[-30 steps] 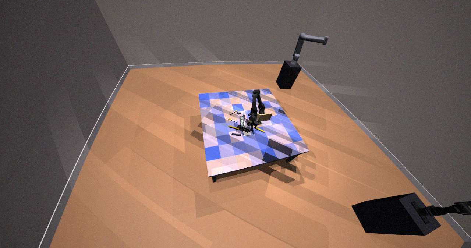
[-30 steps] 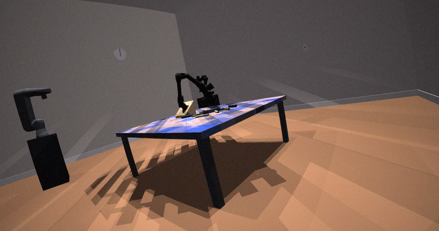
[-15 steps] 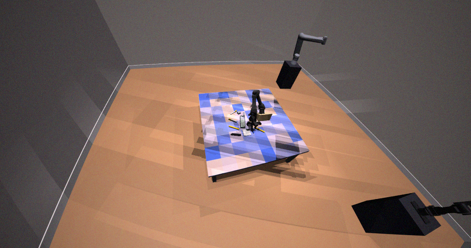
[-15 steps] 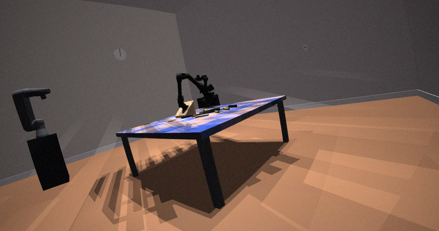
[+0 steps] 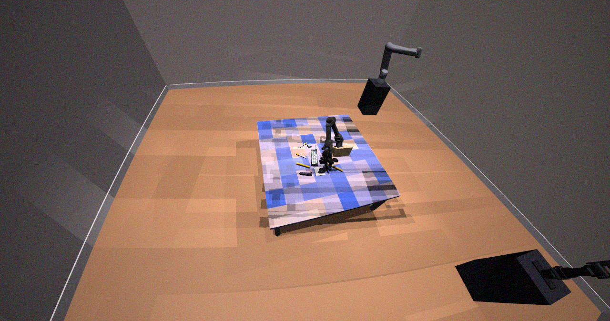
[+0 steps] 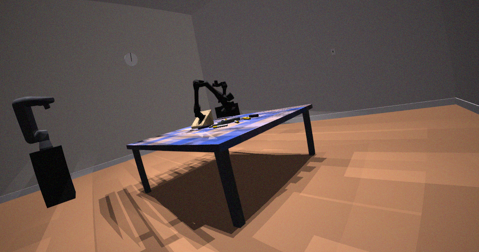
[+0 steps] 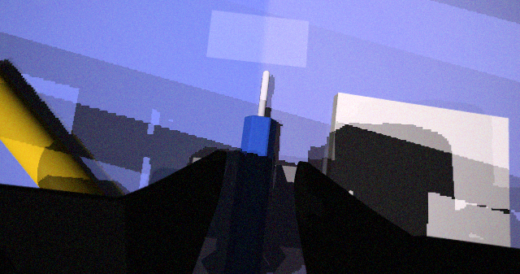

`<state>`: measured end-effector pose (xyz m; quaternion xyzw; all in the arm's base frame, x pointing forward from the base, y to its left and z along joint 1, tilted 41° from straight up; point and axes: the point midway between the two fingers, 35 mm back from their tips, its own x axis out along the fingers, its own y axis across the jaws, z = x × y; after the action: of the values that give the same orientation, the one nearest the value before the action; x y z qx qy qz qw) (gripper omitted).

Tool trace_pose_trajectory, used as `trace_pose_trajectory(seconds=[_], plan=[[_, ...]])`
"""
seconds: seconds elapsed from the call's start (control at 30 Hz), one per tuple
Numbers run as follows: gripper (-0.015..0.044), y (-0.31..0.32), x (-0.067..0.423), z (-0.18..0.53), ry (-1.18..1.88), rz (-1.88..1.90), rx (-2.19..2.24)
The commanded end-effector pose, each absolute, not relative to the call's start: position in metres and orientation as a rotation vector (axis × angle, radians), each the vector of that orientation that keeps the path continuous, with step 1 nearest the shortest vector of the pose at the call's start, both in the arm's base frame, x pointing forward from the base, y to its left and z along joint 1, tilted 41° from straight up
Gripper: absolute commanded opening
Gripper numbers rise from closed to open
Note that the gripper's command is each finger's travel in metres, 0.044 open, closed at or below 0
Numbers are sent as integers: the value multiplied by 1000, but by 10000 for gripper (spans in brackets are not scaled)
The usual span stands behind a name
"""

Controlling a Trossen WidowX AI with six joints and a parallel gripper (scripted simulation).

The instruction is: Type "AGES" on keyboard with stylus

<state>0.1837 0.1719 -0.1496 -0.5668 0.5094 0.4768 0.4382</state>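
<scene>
Where the wrist view begins, the two black fingers of the tool fill the bottom edge, parted partway and straddling the stylus without closing on it. Its blue body lies on the table and runs between them, with the thin white tip pointing away. How much of the body passes under the tool is hidden by the fingers and their shadow. Just left, a yellow cylinder lies slantwise, cut off by the frame edge. Right of the stylus sits a flat white card, much of it under the tool's dark shadow.

From the top view the table wears a patchwork of blue, white and grey squares, and the arm bends down over a small cluster of things near its middle. The keyboard lies just left of the tool, its keys too small to read. Yellow sticks and dark oddments beside it are too small to name.

Farther out lie a brown plank floor, a pale skirting line and grey walls. Two dark pedestals with grey arms stand off the table, one cut off at the lower right corner.
</scene>
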Motion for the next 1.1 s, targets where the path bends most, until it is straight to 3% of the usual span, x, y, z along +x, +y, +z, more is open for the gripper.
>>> trace_pose_trajectory(seconds=[0.0,1.07], plan=[[150,168,182,-152,1268,1188,-1415],[150,153,184,-171,1269,1187,-1417]])
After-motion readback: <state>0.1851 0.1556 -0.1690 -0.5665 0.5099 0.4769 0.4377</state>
